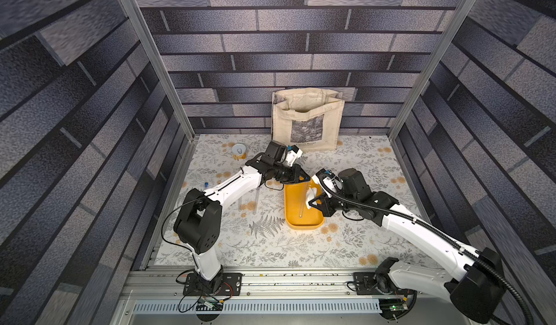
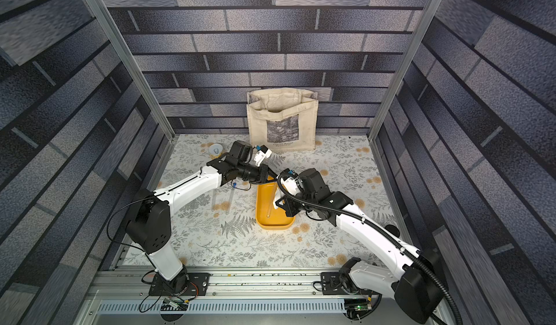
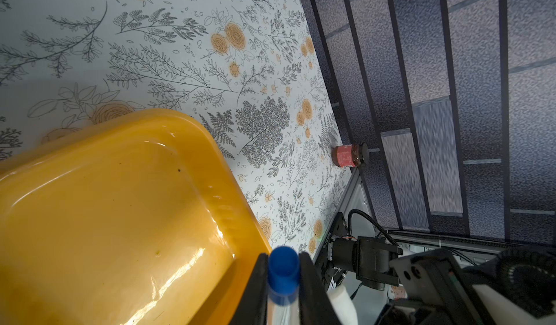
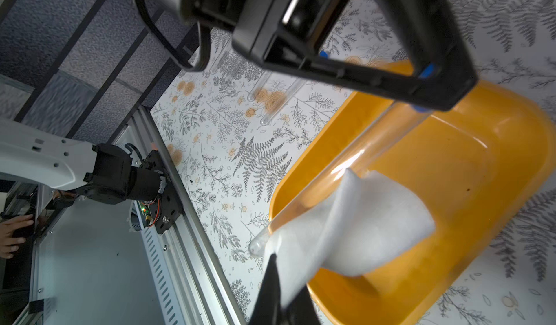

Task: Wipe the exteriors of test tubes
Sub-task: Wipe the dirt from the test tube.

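Our left tool point(image 3: 283, 281) is clamped on the blue-capped end of one test tube point(image 4: 361, 152). It holds the tube slanted above the yellow tray point(image 1: 304, 226), we think so that anything falling lands inside. Our right tool point(image 4: 281, 296) is pinched together on a white cloth point(image 4: 361, 224), which is beside the middle of the tube. In this way one arm fixes the tube and the other arm can rub it.

On the surface point(image 1: 270, 248), just left of the tray, lie the other test tubes point(image 1: 255, 201), partly under the left arm.

The two tools stand close together over the tray, so we judge that a stroke has room mainly along the tube. The tray's rim is near the tube's round end and could catch it. The near part of the surface is open. A canvas bag point(image 1: 307, 119) stands at the far wall, well apart.
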